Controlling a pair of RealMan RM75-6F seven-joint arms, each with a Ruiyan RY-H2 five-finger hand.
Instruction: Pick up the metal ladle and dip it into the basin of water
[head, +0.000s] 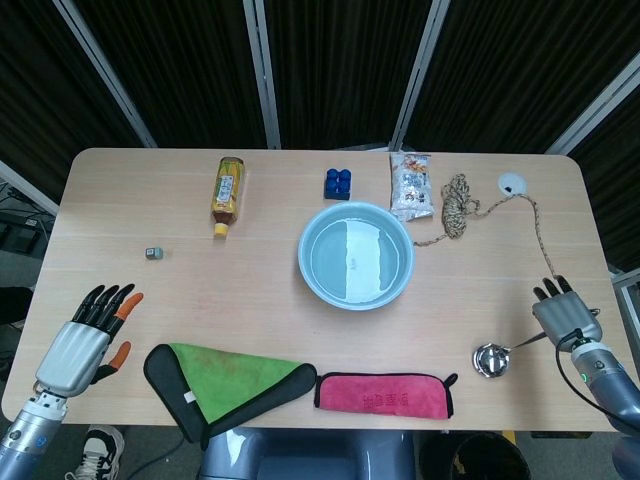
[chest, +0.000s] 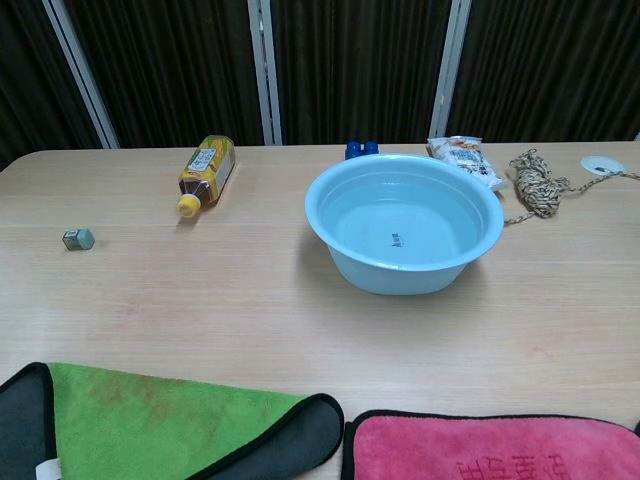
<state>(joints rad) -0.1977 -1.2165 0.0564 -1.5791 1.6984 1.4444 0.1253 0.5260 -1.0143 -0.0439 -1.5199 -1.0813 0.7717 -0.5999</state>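
I take the basin (head: 355, 254) as my reference for everything. Nearest me, in front of it, lie the pink cloth (head: 385, 391) and, to its left, the green cloth (head: 232, 378) folded over its dark backing. The metal ladle (head: 497, 354) sits in front of the basin and well to its right, just beyond the pink cloth's right end, bowl toward the basin and handle running out to my right hand (head: 564, 318). That hand is at the handle's far end with fingers pointing away from me; I cannot tell from the head view whether they are closed on the handle or only resting over it, and the chest view shows neither hand. My left hand (head: 82, 334) is far to the basin's front-left, fingers spread, holding nothing.

I judge the step to be lifting the ladle. To do it well I want the handle seated firmly while lifting, since a thin metal handle can roll or pivot under the bowl's weight. I lift high enough to clear the basin's rim, carry left and away, and lower the bowl into the water.

Beyond the basin are the blue block (head: 338, 183) and snack packet (head: 411, 185); the rope (head: 460, 206) lies right, the bottle (head: 227, 193) left.
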